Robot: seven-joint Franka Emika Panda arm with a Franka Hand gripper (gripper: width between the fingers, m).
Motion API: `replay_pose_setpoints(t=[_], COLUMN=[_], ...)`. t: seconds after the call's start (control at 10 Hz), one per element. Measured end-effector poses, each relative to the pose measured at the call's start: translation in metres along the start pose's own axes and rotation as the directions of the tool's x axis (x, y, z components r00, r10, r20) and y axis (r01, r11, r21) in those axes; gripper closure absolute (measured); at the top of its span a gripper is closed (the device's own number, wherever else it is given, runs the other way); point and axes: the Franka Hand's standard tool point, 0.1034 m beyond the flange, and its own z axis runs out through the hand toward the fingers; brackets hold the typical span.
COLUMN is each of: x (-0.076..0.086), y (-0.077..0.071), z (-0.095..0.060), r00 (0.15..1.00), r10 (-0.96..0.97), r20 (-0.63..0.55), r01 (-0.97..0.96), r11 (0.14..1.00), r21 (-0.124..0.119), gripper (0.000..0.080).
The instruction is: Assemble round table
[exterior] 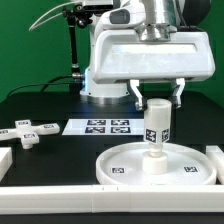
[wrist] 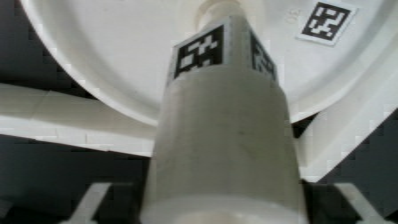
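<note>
well, the big round table top (exterior: 110,172) lies flat on the black table (exterior: 60,155), near the front. it has a low rim all the way round, so it looks like a shallow dish. one thing is in it: the short leg (exterior: 156,128). the leg stands straight up in the middle of the table top, with its bottom end on the short raised white socket of the dish. the rest of the dish holds only small black-and-white tags (exterior: 118,171), stuck flat on it on both sides of the leg.

the gripper (exterior: 157,100) hangs right over the leg. its jaws are closed in on the top end of the leg, one on each side, and they hold it.

in the wrist view the leg (wrist: 214,140) fills the middle and runs down to the table top (wrist: 107,50). the leg has a tag (wrist: 205,55) on its side.

the cross foot (exterior: 28,134) lies by itself on the black table at the exterior view's left, well apart from the dish. the marker board (exterior: 108,126) lies flat behind the dish, between the cross foot and the leg.

a long white block (exterior: 60,192) lies just in front of the dish. another white block (exterior: 214,160) sits beside it on the exterior view's right.
</note>
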Motion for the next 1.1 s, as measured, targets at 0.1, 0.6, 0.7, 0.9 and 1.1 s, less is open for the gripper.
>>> replay_pose_setpoints(t=[0.1,0.6,0.7,0.9,1.1], x=[-0.001,-0.009,-0.012,-0.013,-0.012], y=[0.000,0.000,0.000,0.000,0.002], z=[0.001,0.010,0.013,0.014,0.015], r00=[1.000,1.000,1.000,1.000,1.000], r10=[0.000,0.001,0.002,0.002,0.000], r20=[0.003,0.021,0.026,0.024,0.001], r01=[0.000,-0.001,-0.002,-0.002,0.000], r11=[1.000,1.000,1.000,1.000,1.000], r21=[0.001,0.003,0.004,0.002,-0.007], gripper=[0.0390,0.0390,0.0390,0.0390,0.0390])
